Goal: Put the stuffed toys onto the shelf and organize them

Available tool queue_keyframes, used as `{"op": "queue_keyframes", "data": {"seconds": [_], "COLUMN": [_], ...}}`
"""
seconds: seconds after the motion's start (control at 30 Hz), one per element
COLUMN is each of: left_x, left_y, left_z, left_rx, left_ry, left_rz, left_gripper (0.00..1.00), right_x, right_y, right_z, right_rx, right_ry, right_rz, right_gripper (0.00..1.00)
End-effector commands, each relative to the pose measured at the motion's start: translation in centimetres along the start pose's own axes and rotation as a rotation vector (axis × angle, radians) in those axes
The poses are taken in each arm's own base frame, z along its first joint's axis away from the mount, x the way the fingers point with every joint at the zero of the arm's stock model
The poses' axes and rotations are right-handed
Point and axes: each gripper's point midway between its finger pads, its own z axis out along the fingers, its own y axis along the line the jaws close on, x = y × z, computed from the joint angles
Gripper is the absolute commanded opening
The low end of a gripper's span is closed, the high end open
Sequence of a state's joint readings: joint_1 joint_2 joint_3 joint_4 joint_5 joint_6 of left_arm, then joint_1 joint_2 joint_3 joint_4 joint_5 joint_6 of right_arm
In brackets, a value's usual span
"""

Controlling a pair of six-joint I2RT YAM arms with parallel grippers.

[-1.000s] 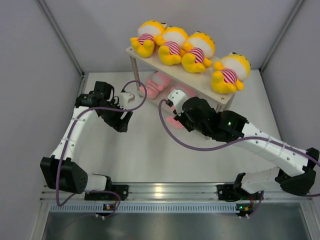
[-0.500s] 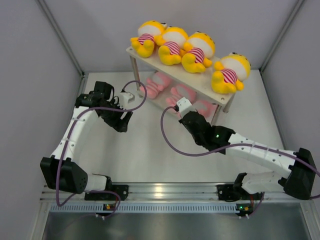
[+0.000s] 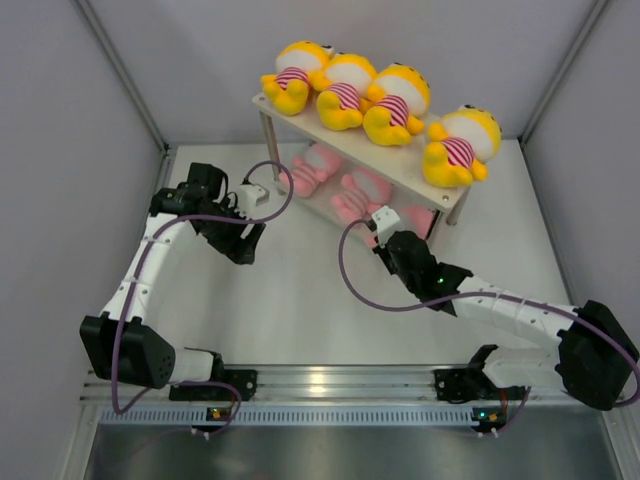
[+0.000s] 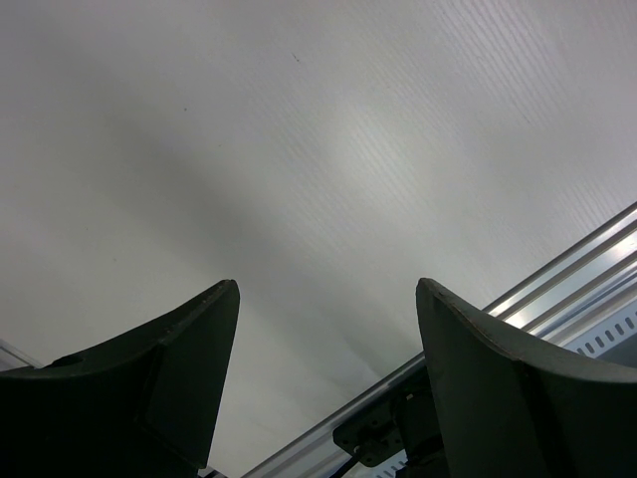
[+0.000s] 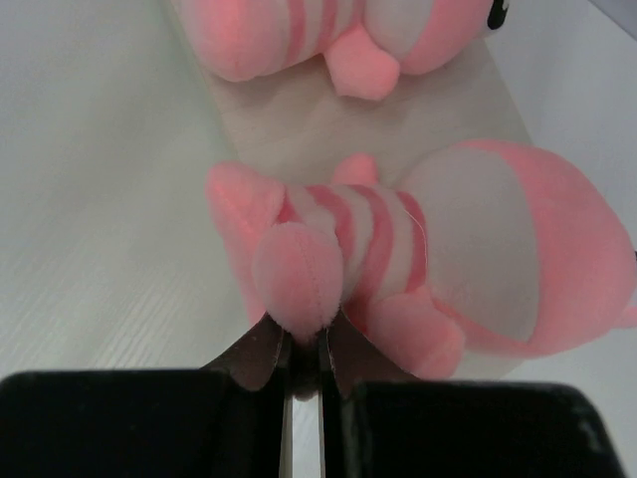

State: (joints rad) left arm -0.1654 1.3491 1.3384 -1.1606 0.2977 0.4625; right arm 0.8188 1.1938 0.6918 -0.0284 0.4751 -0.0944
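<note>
**Twin white-and-black arms with purple cabling**

The left arm (image 3: 148, 262) and right arm (image 3: 520, 308) pair white link shells with bulky black joint housings. A purple cable (image 3: 272, 190) loops along each. A small white block (image 3: 254, 197) sits at each wrist, and a green light (image 3: 438, 281) shows on the right arm. The left pincer (image 4: 326, 289) has dark matte wedge fingers (image 4: 179, 358); the right pincer (image 5: 304, 334) has similar dark fingers (image 5: 254, 360).

Four yellow toys (image 3: 398, 103) atop shelf (image 3: 400, 158), pink toys (image 3: 362, 190) underneath
</note>
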Motion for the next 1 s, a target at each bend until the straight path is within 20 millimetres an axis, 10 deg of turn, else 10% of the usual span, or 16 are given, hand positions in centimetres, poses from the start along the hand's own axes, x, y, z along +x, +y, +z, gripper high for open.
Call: {"op": "queue_keyframes", "data": {"seconds": [0.0, 0.37, 0.67, 0.97], "left_x": [-0.5, -0.4, -0.2, -0.4], "left_y": [-0.3, -0.2, -0.2, -0.5], "left_z": [-0.9, -0.9, -0.8, -0.7], "left_rx": [0.0, -0.007, -0.008, 0.012], "left_ry": [-0.036, -0.034, -0.029, -0.035], "left_rz": [0.007, 0.01, 0.015, 0.01], "left_gripper": [0.77, 0.78, 0.78, 0.78], "right_x": [-2.8, -0.9, -2.2, -6.6], "right_y": [1.0, -1.7, -1.6, 0.6], "right_z": [0.0, 1.0, -0.5, -3.2], "right_rx": [-0.072, -0.009, -0.01, -0.109], "right_ry": [-0.15, -0.124, -0.119, -0.005], "right_rz": [0.077, 0.099, 0.028, -0.201], "right_gripper": [0.0, 0.01, 0.49, 0.7]}}
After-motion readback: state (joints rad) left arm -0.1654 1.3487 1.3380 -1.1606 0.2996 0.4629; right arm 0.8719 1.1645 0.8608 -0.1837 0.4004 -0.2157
